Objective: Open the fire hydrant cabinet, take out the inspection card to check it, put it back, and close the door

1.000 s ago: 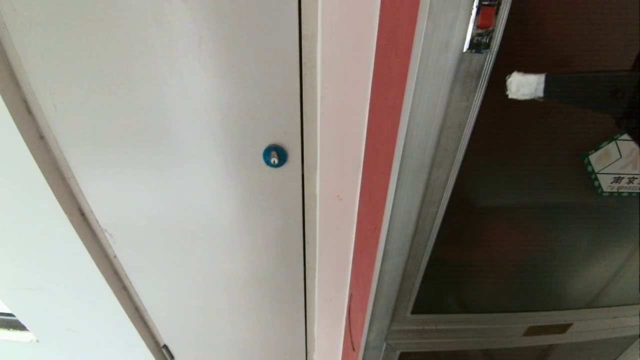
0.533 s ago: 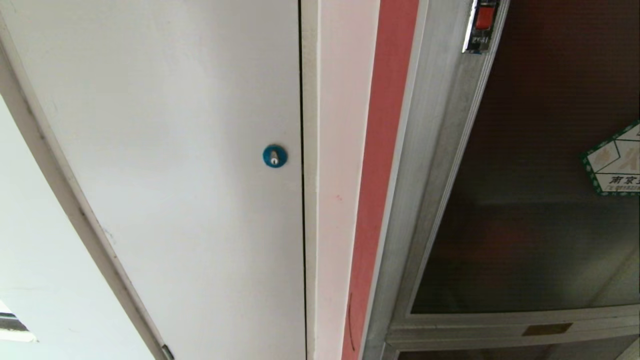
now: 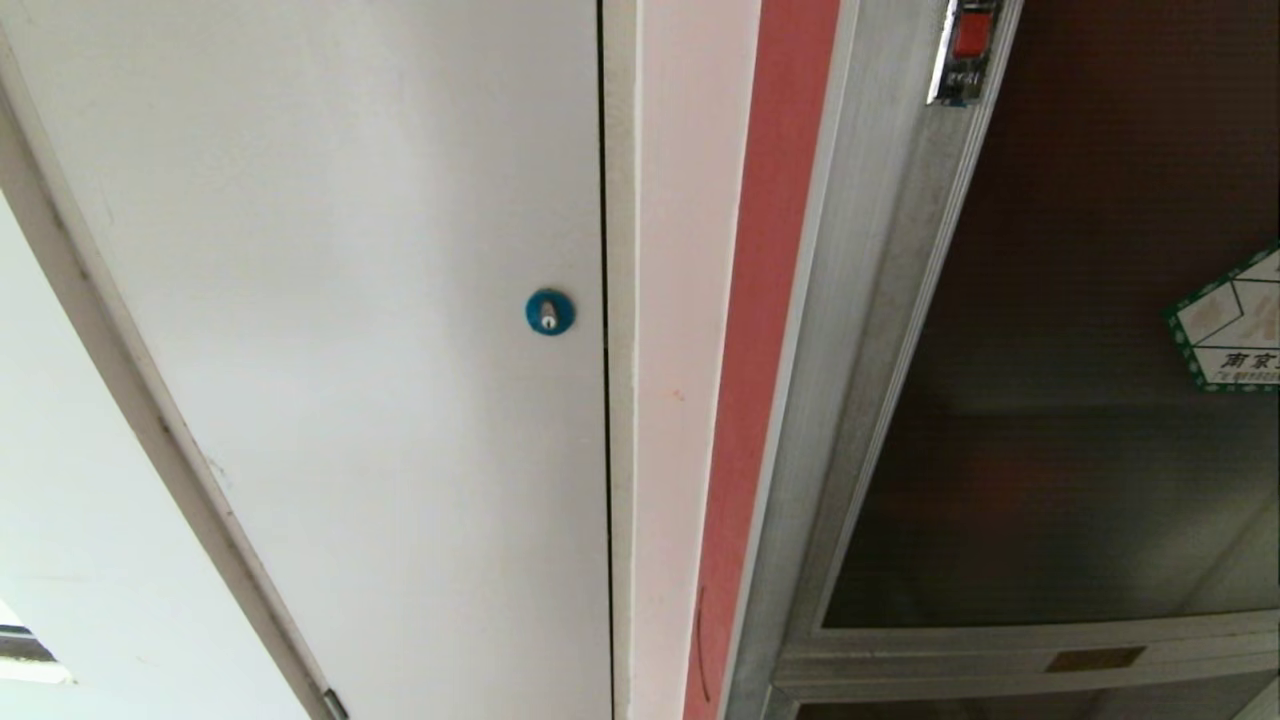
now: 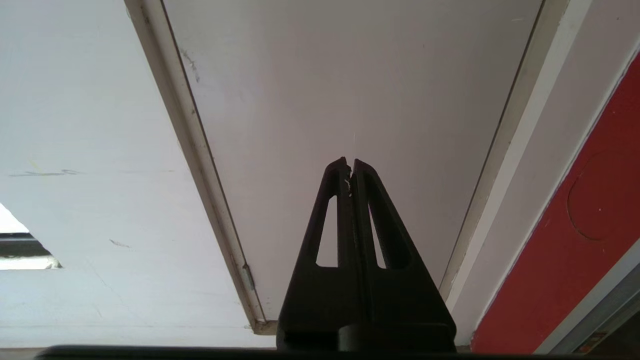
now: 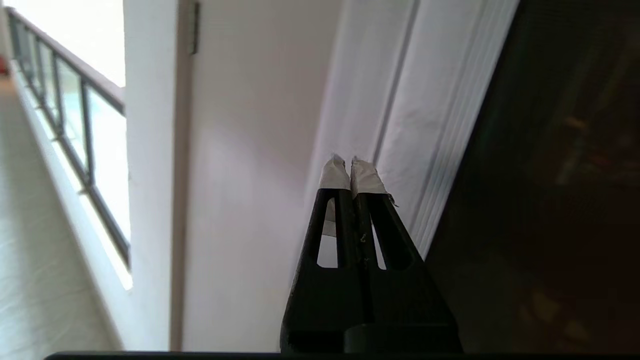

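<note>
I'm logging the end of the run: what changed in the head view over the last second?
The right gripper, a second ago in front of the smoked-glass door below the red latch, has left the head view; it is shut and holds nothing. The door, the green-edged sticker and the left gripper stayed as they were.
</note>
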You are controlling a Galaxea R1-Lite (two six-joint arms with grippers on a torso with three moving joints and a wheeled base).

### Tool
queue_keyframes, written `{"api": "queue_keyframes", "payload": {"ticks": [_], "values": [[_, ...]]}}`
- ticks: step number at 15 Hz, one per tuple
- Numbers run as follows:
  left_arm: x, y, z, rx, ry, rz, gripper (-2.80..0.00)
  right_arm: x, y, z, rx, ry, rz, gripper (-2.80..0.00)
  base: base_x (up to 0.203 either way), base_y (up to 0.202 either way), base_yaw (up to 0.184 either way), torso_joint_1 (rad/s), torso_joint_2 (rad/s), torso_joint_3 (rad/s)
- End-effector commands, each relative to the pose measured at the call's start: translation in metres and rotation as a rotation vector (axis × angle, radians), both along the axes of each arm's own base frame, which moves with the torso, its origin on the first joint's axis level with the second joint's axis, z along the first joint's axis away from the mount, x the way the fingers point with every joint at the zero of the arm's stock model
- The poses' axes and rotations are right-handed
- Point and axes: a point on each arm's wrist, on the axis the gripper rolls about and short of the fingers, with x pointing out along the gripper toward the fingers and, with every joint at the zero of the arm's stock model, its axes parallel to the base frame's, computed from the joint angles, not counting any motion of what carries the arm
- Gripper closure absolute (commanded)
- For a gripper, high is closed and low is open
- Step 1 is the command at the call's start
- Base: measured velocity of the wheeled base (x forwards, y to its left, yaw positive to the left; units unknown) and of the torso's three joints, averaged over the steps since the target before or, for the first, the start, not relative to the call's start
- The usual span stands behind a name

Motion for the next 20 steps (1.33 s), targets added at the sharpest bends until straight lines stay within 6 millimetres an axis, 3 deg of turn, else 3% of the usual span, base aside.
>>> {"api": "queue_keyframes", "payload": {"ticks": [1, 7, 11, 16, 20], "values": [[0.001, 0.0, -0.002, 0.0, 0.007, 0.0, 0.0, 0.016, 0.006, -0.003, 0.011, -0.004, -0.028, 0.0, 0.0, 0.0, 0.0, 0.0, 0.0, 0.0], [0.001, 0.0, -0.002, 0.0, 0.009, 0.0, 0.0, 0.037, 0.013, -0.007, 0.042, -0.027, -0.134, 0.0, 0.0, 0.0, 0.0, 0.0, 0.0, 0.0], [0.001, 0.0, -0.002, 0.0, 0.009, 0.0, 0.0, 0.039, 0.014, -0.008, 0.047, -0.018, -0.154, 0.0, 0.0, 0.0, 0.0, 0.0, 0.0, 0.0], [0.001, 0.0, -0.002, 0.0, 0.009, 0.0, 0.0, 0.019, 0.009, -0.008, 0.044, -0.013, -0.131, 0.0, 0.0, 0.0, 0.0, 0.0, 0.0, 0.0], [0.001, 0.0, -0.002, 0.0, 0.009, 0.0, 0.0, -0.01, 0.009, -0.018, 0.033, 0.021, -0.065, 0.0, 0.0, 0.0, 0.0, 0.0, 0.0, 0.0]]}}
